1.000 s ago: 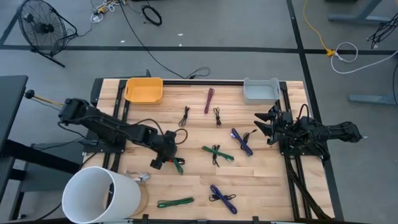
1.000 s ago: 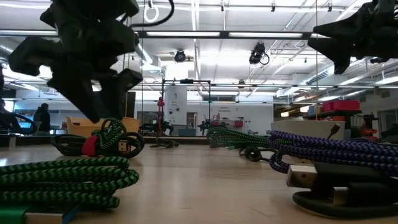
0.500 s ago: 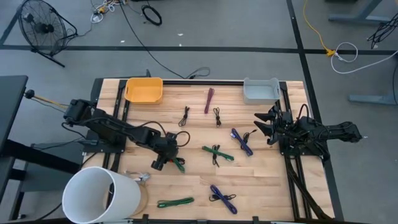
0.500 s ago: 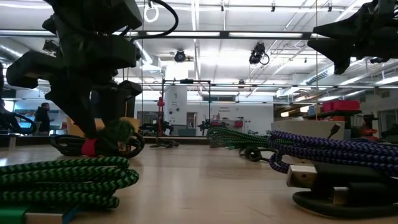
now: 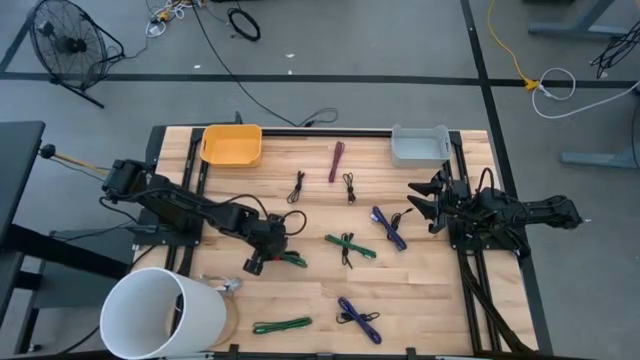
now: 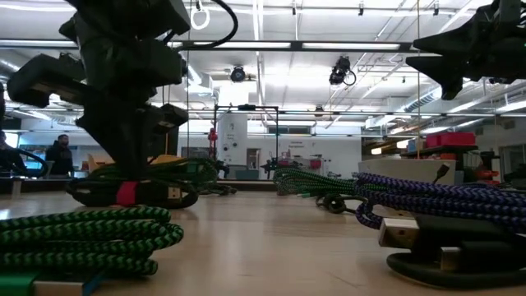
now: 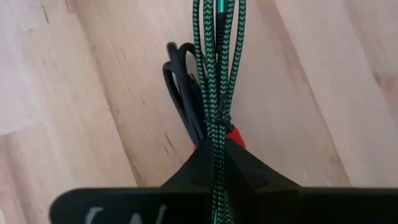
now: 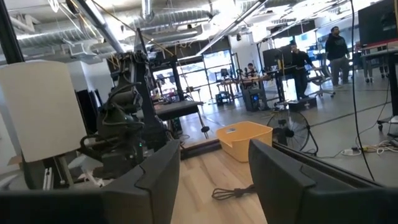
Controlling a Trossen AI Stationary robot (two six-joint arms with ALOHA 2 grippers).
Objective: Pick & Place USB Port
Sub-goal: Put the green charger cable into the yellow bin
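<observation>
Your left gripper has its jaws clamped on the green braided cable bundle, on the wooden counter toward its left edge. Your right gripper waits, jaws apart, by the right edge.

Both arms were dark, jointed links, matte black throughout. The left gripper had wedge-shaped black fingers, with a pale scrawled marking on its housing.
</observation>
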